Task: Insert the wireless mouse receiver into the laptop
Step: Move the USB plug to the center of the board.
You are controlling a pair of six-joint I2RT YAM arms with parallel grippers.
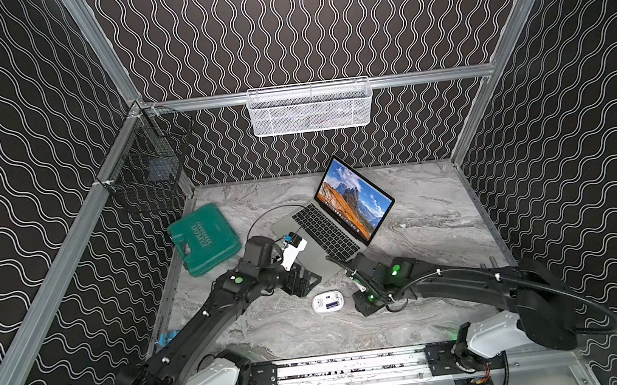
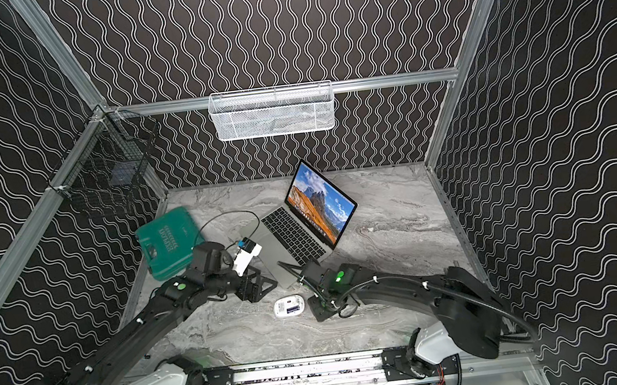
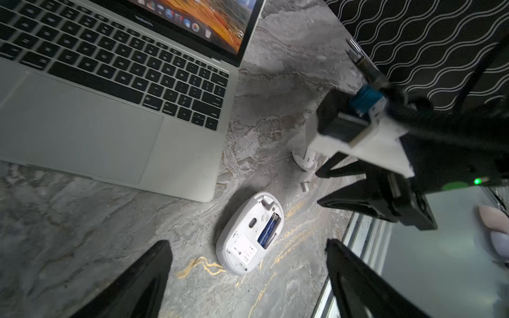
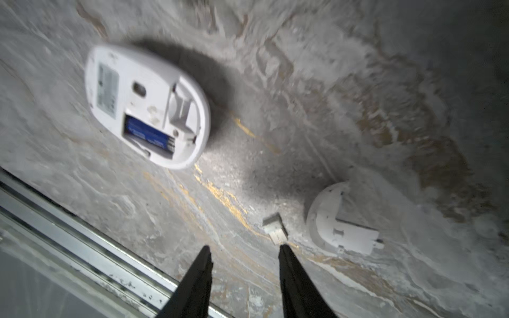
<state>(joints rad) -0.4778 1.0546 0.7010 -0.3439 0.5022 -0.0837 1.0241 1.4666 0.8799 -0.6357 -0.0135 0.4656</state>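
Surrounding laptop [image 1: 327, 233]: green case [image 1: 205, 238], mouse [image 1: 328, 302], cable [image 1: 262, 216]

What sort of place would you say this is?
Probably a robot test booth, not an office: patterned walls on metal framing enclose a marble-look table, and a left arm and right arm are mounted on a rail.

Smooth matt white plastic on the wireless mouse [image 3: 249, 234], with a scuffed, speckled underside, a paper-like label [image 3: 245, 246] and a glossy blue battery [image 3: 268, 230]. Satin silver metal on the laptop [image 3: 82, 132], with matt black keys and a glossy screen. Grey marble-look table [image 1: 419, 204], smooth, faintly shiny, gold-veined. Moulded green plastic case [image 1: 203, 239] at far left, dull sheen. White-coated metal mesh basket [image 1: 311, 108] on the far wall.
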